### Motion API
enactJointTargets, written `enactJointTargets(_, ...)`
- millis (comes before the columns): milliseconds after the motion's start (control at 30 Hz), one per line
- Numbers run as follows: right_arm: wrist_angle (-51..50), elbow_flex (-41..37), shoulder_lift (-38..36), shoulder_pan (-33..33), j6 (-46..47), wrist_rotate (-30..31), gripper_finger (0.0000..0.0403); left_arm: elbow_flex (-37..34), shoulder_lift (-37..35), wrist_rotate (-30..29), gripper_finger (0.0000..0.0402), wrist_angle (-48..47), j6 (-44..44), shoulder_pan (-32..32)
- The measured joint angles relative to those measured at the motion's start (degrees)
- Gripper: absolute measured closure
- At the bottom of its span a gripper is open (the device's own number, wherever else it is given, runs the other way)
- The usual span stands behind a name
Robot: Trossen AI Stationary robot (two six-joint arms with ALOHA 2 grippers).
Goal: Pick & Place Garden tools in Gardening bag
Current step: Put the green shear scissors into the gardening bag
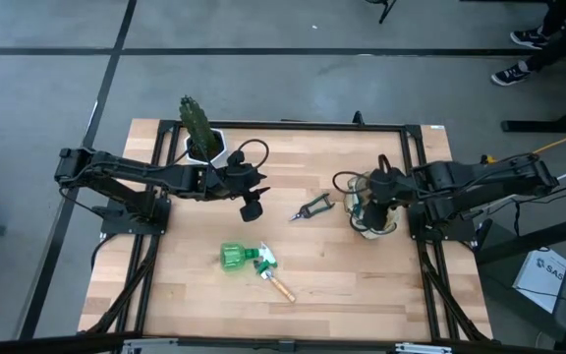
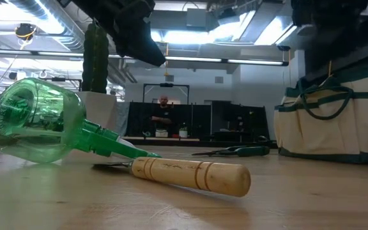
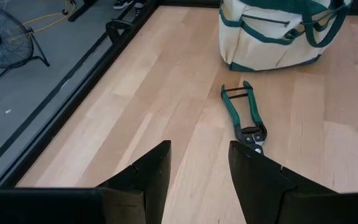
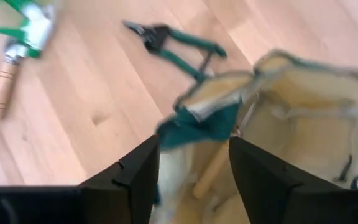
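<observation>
The cream gardening bag (image 1: 373, 208) with green trim stands at the table's right. My right gripper (image 4: 194, 143) hovers open just above the bag's mouth; inside the bag a wooden handle (image 4: 211, 169) shows. Green-handled pruning shears (image 1: 312, 206) lie flat on the table left of the bag. My left gripper (image 3: 201, 149) hangs open above the table's middle, left of the shears (image 3: 244, 115) and holding nothing. A green spray bottle (image 1: 239, 258) lies on its side nearer the front, its nozzle end over a wooden-handled tool (image 1: 279, 286).
A cactus in a white pot (image 1: 200, 133) stands at the far left, behind my left arm. A black frame (image 1: 416, 177) runs along the table's edges. Bare wood lies between the shears and the spray bottle. A person stands far off in the room (image 2: 163, 115).
</observation>
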Motion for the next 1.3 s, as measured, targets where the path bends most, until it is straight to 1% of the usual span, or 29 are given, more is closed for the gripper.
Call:
enactJointTargets(100,4.3,0.7,0.0,0.0,-3.6,1.3,0.0212,0.0,0.0,0.0,0.0245,0.0,0.0,0.0)
enactJointTargets(267,15.5,0.8,0.8,0.0,-15.7,2.1,0.0212,0.0,0.0,0.0,0.0245,0.0,0.0,0.0)
enactJointTargets(367,22.0,0.8,2.6,-0.6,-18.3,3.5,0.0212,0.0,0.0,0.1,0.0245,0.0,-0.2,0.0)
enactJointTargets(533,28.1,0.9,7.8,-2.7,-25.0,-1.6,0.0212,0.0,0.0,0.2,0.0245,0.0,-1.1,0.0)
enactJointTargets(633,28.8,0.9,11.4,-3.4,-30.3,-2.9,0.0212,0.0,0.0,0.2,0.0245,0.0,-1.1,-0.1)
enactJointTargets(833,31.0,0.9,17.3,-4.5,-38.1,-2.9,0.0213,0.0,0.0,0.2,0.0245,0.0,-1.4,-0.9)
enactJointTargets(933,31.6,0.9,19.5,-4.7,-40.1,-2.7,0.0213,0.0,0.0,0.2,0.0245,0.0,-2.0,-1.3)
enactJointTargets(1033,32.0,0.9,21.8,-4.9,-41.2,-1.2,0.0213,0.0,0.0,0.2,0.0245,0.0,-2.0,-1.3)
enactJointTargets(1133,31.9,0.8,24.6,-5.1,-41.5,-1.1,0.0212,0.0,0.0,0.2,0.0245,0.0,-2.0,-1.3)
enactJointTargets(1300,31.8,0.8,29.9,-5.0,-45.2,-1.1,0.0212,0.0,0.0,0.2,0.0245,0.0,-2.0,-1.3)
